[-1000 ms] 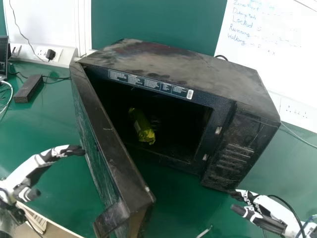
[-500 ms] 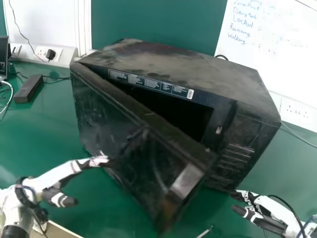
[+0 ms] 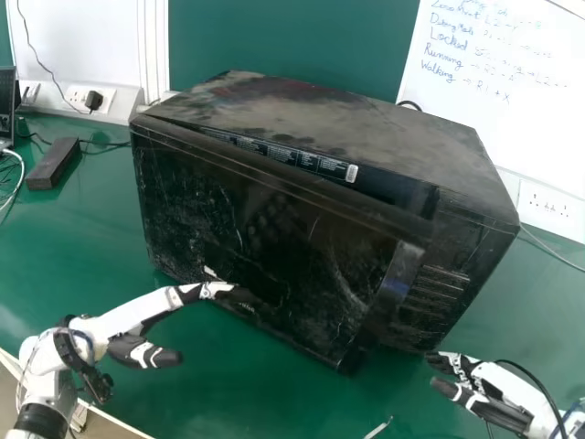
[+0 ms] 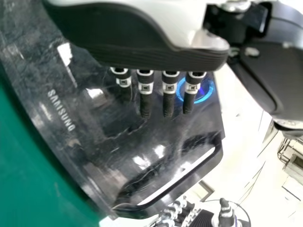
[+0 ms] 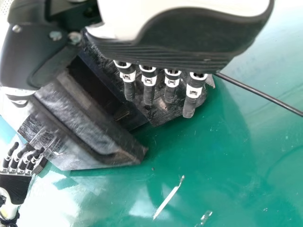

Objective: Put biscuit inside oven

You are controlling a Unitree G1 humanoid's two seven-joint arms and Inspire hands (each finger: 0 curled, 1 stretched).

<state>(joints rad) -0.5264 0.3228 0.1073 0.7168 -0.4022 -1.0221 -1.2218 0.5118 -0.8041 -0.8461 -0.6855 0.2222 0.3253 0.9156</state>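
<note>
Seeing the oven on the table, with its door ajar! Holding the left hand straight-fingered at that door; keeping the right hand, fingers straight, near the oven's right front corner.

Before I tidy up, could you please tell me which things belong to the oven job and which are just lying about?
For the job:
oven, its door ajar
left hand, at the door
right hand, idle

Just about:
dark block
white strip
wall plug
whiteboard
</note>
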